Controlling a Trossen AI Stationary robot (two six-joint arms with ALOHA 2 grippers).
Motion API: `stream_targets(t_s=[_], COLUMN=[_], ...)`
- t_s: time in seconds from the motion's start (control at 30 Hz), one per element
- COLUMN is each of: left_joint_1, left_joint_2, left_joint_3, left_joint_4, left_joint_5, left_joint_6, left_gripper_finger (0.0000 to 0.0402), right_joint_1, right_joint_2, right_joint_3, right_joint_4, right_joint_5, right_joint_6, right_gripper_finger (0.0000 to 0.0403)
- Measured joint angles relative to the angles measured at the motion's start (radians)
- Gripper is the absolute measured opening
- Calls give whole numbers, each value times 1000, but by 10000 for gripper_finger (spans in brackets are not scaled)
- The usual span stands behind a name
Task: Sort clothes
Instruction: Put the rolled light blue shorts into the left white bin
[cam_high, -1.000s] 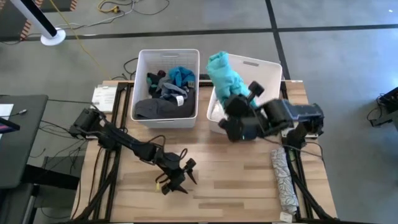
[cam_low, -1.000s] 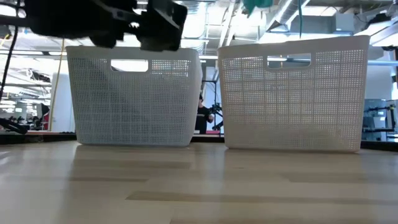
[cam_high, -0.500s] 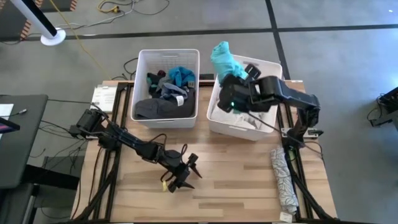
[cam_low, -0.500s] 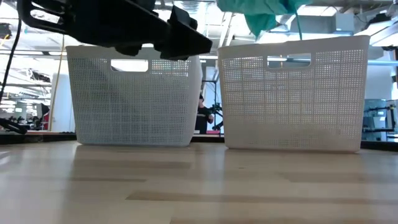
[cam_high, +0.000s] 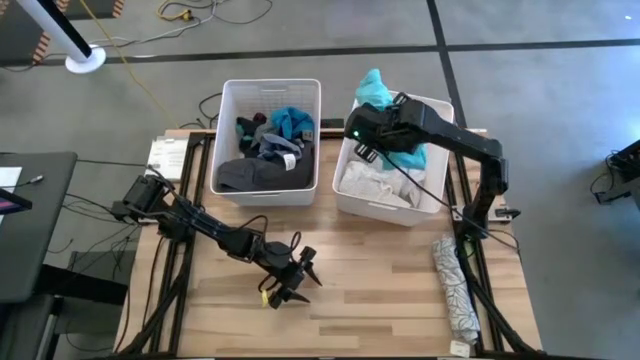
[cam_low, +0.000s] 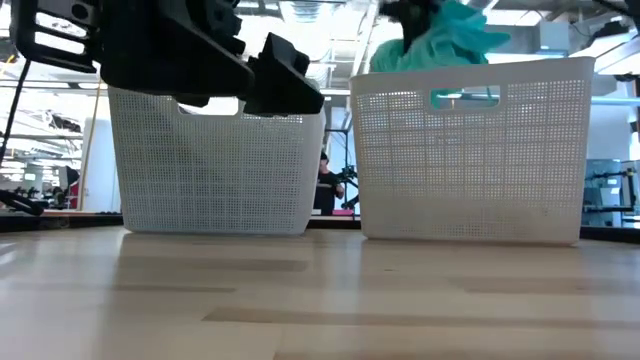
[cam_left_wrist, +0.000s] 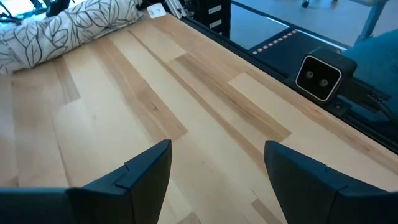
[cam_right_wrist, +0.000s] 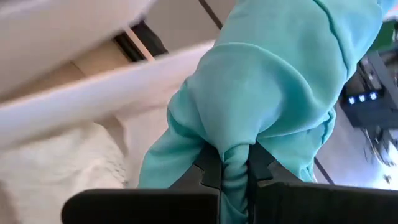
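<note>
Teal garment (cam_high: 379, 92) pinched in the right pincer (cam_high: 372, 130), whose fingers are clamped tight on a gathered fold of the cloth (right wrist view). Over the last second the arm has swung this garment from above the near edge of the right bin (cam_high: 436, 106) back toward the bin's far left corner and lower; in the low view the cloth (cam_low: 437, 40), a moment ago dangling high, now sits at the bin's rim. White fabric (cam_high: 372, 184) already lies inside that bin. The left bin (cam_high: 226, 105) holds a pile of dark, grey and blue clothes (cam_high: 266, 150), unchanged.

Left pincer (cam_high: 292, 280) hovers low over the bare worktop (cam_high: 380, 290) near its front, fingers spread wide and holding nothing; it has drifted only slightly. A leaf-patterned roll (cam_high: 455, 292) lies at the worktop's right edge, untouched.

Reading: the carry appears nearly complete, and the garment is about to be released into the right bin. Whether teal belongs with the white load cannot be judged from here. The patterned roll seems the only piece left outside the bins.
</note>
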Motion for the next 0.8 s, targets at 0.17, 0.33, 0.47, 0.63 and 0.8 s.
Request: stream_targets(t_s=[0.17, 0.33, 0.47, 0.63, 0.8], left_joint_1=[-3, -3, -3, -3, -2], left_joint_2=[0, 0, 0, 0, 0], left_joint_3=[-2, -2, -2, -2, -2], left_joint_4=[-3, -1, 5, 14, 30], left_joint_5=[0, 1, 0, 0, 0], left_joint_6=[-18, -10, -2, 7, 14], left_gripper_finger=[249, 249, 249, 249, 249], right_joint_1=[-78, -138, -169, -195, -230], right_joint_2=[-24, -94, -188, -319, -418], right_joint_3=[-104, -219, -360, -570, -759], right_joint_4=[0, 1, 59, 216, 471], right_joint_5=[-64, -124, -191, -236, -313], right_joint_6=[-51, -63, -111, -163, -231], right_gripper_finger=[24, 24, 24, 24, 24])
